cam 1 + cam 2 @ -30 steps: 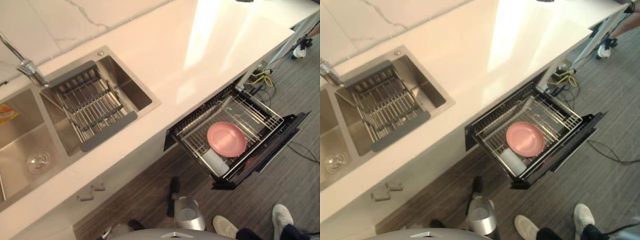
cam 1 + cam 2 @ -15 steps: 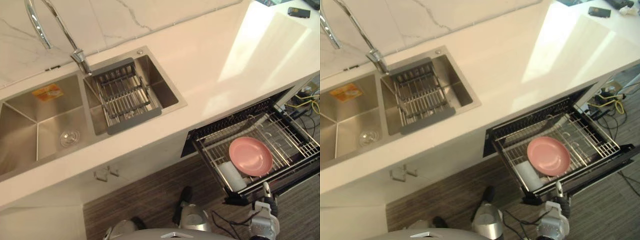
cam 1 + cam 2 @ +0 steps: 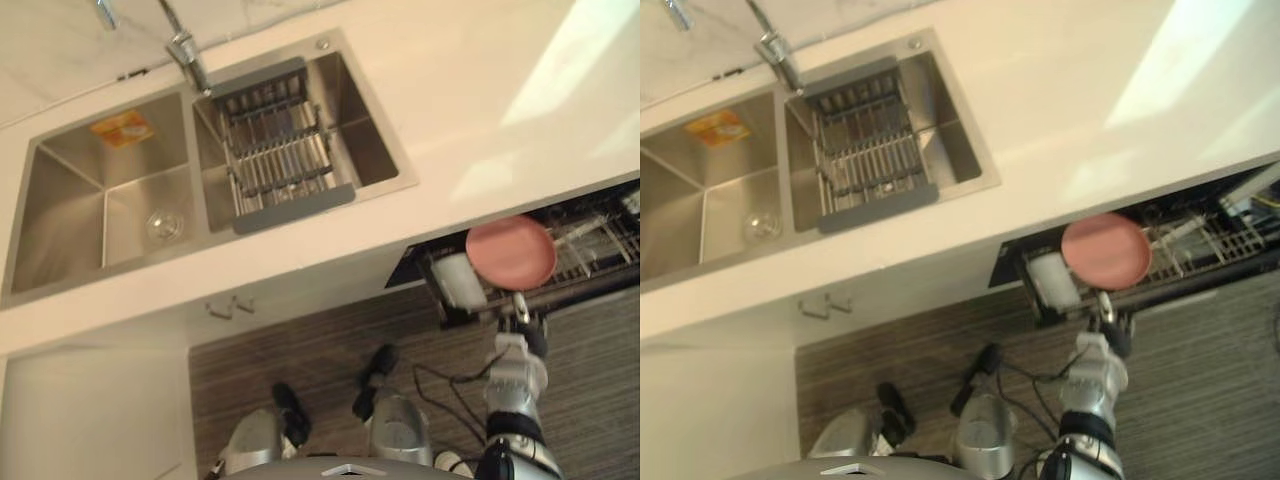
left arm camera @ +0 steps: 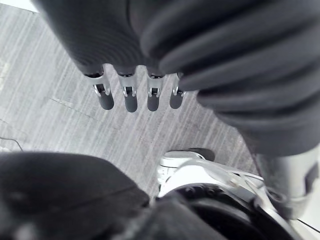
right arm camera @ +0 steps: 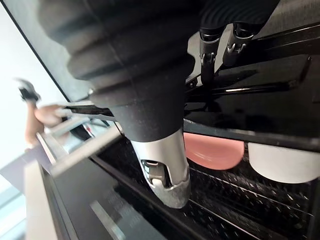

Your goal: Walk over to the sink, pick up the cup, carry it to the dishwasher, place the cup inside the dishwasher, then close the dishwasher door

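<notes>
Eye views, sink [image 3: 70, 210]: two steel bowls set in the white counter [image 3: 480, 100], with a grey wire rack [image 3: 280, 165] in the bowl nearer the dishwasher
Eye views, dishwasher [image 3: 1200, 262]: its drawer sticks out from under the counter, open
Eye views, cup [image 3: 1050, 281]: white, sitting in the dishwasher drawer, just beside the pink plate [image 3: 1106, 251]
Eye views, right hand [image 3: 1108, 325]: up at the front edge of the drawer, near the cup
Left wrist view, left hand [image 4: 130, 102]: fingers hang straight and loose over the striped floor [image 4: 60, 110], with nothing in them
Right wrist view, right hand: fingers [image 5: 208, 65] reach out with their tips at the dark front of the dishwasher, the thumb [image 5: 167, 182] sticks out apart, and nothing is held
Right wrist view, cup: in the wire drawer next to the pink plate, past the thumb, not touched by the hand
</notes>
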Available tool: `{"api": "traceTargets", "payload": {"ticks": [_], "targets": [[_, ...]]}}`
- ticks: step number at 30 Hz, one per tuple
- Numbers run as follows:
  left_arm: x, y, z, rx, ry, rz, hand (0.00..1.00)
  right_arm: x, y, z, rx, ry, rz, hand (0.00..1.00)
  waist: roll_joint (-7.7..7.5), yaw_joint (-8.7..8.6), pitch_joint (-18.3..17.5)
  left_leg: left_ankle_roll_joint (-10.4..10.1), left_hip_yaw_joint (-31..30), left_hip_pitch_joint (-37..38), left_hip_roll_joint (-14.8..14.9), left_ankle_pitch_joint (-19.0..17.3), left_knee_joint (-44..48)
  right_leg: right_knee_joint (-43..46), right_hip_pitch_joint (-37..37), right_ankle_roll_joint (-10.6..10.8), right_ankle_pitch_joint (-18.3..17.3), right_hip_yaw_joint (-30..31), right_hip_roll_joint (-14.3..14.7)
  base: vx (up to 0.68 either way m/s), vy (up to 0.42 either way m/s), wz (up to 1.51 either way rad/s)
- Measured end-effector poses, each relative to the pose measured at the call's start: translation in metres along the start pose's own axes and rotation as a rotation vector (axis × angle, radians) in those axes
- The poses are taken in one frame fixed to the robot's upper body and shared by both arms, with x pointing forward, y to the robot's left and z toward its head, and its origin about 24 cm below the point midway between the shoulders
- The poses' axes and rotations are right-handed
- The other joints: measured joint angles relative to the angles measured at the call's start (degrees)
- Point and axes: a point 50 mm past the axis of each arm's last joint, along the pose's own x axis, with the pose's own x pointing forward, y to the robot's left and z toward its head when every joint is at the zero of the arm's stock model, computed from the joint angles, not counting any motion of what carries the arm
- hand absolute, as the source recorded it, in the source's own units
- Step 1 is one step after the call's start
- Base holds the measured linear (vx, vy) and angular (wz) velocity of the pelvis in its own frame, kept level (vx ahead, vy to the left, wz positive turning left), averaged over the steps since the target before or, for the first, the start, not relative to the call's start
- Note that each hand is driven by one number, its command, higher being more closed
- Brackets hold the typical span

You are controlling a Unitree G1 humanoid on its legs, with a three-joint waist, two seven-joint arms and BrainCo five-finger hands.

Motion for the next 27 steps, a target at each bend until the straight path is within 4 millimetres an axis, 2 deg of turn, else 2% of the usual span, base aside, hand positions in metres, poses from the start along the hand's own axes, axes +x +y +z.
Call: {"api": "traceTargets", "payload": {"ticks": [2,3,5,7,8,11,14,17,18,19,20,21,22,23,24,26,27], "targets": [[0.001,-0.008,0.008,0.021,-0.016,-0.028,0.00,0.015,0.045,0.022,-0.004,-0.056,0.141,0.00,0.98,1.44,2.38,0.62,-1.59,-1.92,-0.33,0.73,0.03,5.56,-3.52,-0.76,-2.81,-0.22,-2.07,-0.06,0.040,0.21],[0.001,-0.009,0.009,0.023,-0.018,-0.033,0.00,0.018,0.056,0.026,0.000,-0.070,0.173,0.00,0.99,1.91,2.63,0.76,-1.78,-2.71,-0.37,0.85,0.02,6.55,-4.46,-1.19,-3.37,-0.41,-2.47,-0.05,-0.010,0.26],[0.002,-0.013,0.009,0.046,-0.016,-0.045,0.00,0.025,0.094,0.040,0.023,-0.112,0.268,0.00,0.94,2.62,2.73,1.16,-3.51,-5.44,-0.65,2.87,-1.28,10.63,-8.10,-2.35,-5.72,-1.89,-3.97,-0.02,-0.037,0.38],[0.002,-0.014,0.008,0.052,-0.016,-0.059,0.00,0.024,0.091,0.041,0.066,-0.135,0.240,0.00,0.64,2.83,2.94,1.14,-4.46,-5.97,-0.87,5.34,-2.76,13.83,-9.49,-2.67,-7.79,-2.92,-5.26,-0.03,-0.056,0.34],[0.003,-0.014,0.008,0.052,-0.025,-0.060,0.00,0.024,0.096,0.042,0.071,-0.142,0.260,0.00,-0.24,2.81,3.53,0.69,-4.71,-6.47,-1.24,6.35,-3.24,17.02,-10.98,-2.73,-9.48,-3.00,-6.85,-0.06,-0.064,0.24],[0.002,-0.015,0.014,0.056,-0.069,-0.067,0.00,0.025,0.106,0.047,0.119,-0.171,0.275,0.00,-0.49,2.96,3.68,0.67,-4.85,-8.70,-1.46,6.68,-3.85,17.88,-13.22,-2.00,-9.85,-3.01,-7.46,-0.15,-0.064,0.12],[0.000,-0.016,0.023,0.043,-0.112,-0.082,0.00,0.026,0.120,0.049,0.141,-0.178,0.305,0.00,-0.45,3.53,3.82,0.46,-5.86,-10.64,-0.85,6.88,-3.92,15.65,-14.84,-0.98,-9.11,-2.74,-5.69,-0.11,-0.058,-0.05],[-0.003,-0.015,0.033,-0.017,-0.170,-0.106,0.00,0.025,0.122,0.044,0.116,-0.161,0.302,0.00,-0.51,4.60,3.92,-0.49,-6.31,-10.79,0.51,7.63,-3.94,13.61,-14.60,-0.71,-9.65,-2.62,-3.20,-0.13,-0.108,-0.11],[-0.002,-0.021,0.034,-0.040,-0.202,-0.138,0.00,0.023,0.121,0.041,0.065,-0.156,0.312,0.00,1.04,5.31,4.38,-0.92,-6.45,-11.35,2.89,8.87,-3.60,24.51,-16.00,-3.31,-11.73,0.36,-3.61,-0.14,-0.172,0.11],[-0.003,-0.023,0.039,-0.045,-0.238,-0.148,0.00,0.020,0.115,0.037,0.024,-0.157,0.306,0.00,0.44,4.38,4.91,-1.46,-6.72,-10.63,2.73,9.57,-2.71,31.58,-16.30,-3.97,-15.31,5.24,-5.18,-0.13,-0.238,0.60],[-0.007,-0.014,0.045,-0.065,-0.291,-0.133,0.00,0.013,0.099,0.024,-0.069,-0.144,0.279,0.00,-1.36,2.96,6.09,-2.72,-7.95,-9.86,2.19,11.28,-0.92,32.30,-14.16,-1.57,-21.69,9.54,-5.65,-0.09,-0.230,0.62],[-0.007,-0.014,0.043,-0.078,-0.301,-0.142,0.00,0.009,0.095,0.018,-0.108,-0.134,0.279,0.00,-1.49,3.09,6.01,-2.77,-8.32,-9.75,2.85,11.50,-0.72,31.54,-13.64,-1.23,-21.81,9.24,-4.67,-0.06,-0.283,0.20],[-0.005,-0.014,0.035,-0.113,-0.285,-0.157,0.00,-0.001,0.086,0.001,-0.204,-0.081,0.291,0.00,-1.61,3.18,5.83,-2.68,-8.41,-8.39,4.20,11.89,-1.44,29.07,-12.28,-0.66,-21.22,9.19,-2.09,0.00,-0.194,-0.26],[-0.005,-0.010,0.027,-0.140,-0.268,-0.154,0.00,-0.017,0.062,-0.021,-0.291,-0.022,0.265,0.00,-2.23,2.79,5.53,-3.18,-7.94,-6.80,4.57,11.44,-2.09,26.75,-10.41,-0.18,-20.86,8.55,-0.43,0.04,-0.143,-0.23],[-0.005,-0.008,0.024,-0.149,-0.261,-0.150,0.00,-0.025,0.044,-0.032,-0.322,0.015,0.225,0.00,-2.66,2.63,5.23,-3.56,-7.79,-5.92,4.58,11.14,-2.20,25.55,-9.29,-0.12,-20.61,8.09,0.20,0.04,-0.090,0.01],[-0.003,0.002,0.005,-0.158,-0.197,-0.131,0.00,-0.066,-0.040,-0.072,-0.426,0.209,-0.027,0.00,-4.49,1.98,1.77,-3.96,-7.19,-2.95,3.95,9.57,-3.59,22.20,-6.48,-0.12,-20.04,6.98,2.05,0.08,-0.056,0.10],[-0.003,0.002,0.000,-0.157,-0.170,-0.140,0.00,-0.085,-0.068,-0.082,-0.467,0.279,-0.118,0.00,-4.99,1.59,0.84,-3.76,-6.92,-1.77,3.91,9.32,-4.56,21.30,-5.45,-0.17,-19.86,6.66,2.59,0.09,-0.017,0.07]]}}
